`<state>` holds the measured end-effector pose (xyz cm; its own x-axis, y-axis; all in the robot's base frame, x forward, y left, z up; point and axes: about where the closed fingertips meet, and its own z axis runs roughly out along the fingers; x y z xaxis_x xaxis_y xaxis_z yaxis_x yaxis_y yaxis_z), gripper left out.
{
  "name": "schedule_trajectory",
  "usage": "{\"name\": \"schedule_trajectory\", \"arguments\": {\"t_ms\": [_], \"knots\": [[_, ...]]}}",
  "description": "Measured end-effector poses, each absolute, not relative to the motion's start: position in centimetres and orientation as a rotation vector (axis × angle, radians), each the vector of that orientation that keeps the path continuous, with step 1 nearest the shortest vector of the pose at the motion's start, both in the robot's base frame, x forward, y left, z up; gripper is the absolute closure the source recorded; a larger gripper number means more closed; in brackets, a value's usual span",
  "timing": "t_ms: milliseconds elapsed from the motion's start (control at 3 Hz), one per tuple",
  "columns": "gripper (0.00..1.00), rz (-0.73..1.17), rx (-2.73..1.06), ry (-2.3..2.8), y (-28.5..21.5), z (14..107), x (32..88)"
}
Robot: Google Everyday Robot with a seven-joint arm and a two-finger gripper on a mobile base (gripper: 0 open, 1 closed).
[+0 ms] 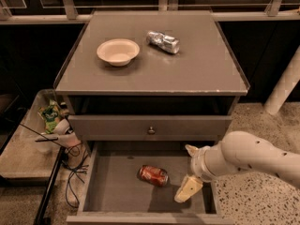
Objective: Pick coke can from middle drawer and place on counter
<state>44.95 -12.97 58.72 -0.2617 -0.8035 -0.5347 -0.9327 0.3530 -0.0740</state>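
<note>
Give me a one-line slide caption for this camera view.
Open gripper over the middle drawer, right of the coke can lying inside.

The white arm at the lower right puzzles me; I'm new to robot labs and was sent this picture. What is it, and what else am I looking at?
That is a robot's single white arm, ending in a two-finger gripper. The gripper is open and empty at the right side of the pulled-out shallow grey middle drawer, just right of a small red coke can lying on its side on the drawer floor. The one camera looks down on the cabinet from its front. On the flat grey counter sit a pale round bowl and a crumpled silver can, apart from each other. Above the open drawer is a shut grey drawer front with a small knob.
</note>
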Motion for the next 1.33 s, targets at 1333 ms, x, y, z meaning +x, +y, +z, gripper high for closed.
{"name": "schedule_trajectory", "arguments": {"t_ms": [1333], "knots": [[0.0, 0.532, -1.605, 1.915, -8.5, 55.5, 50.0]]}}
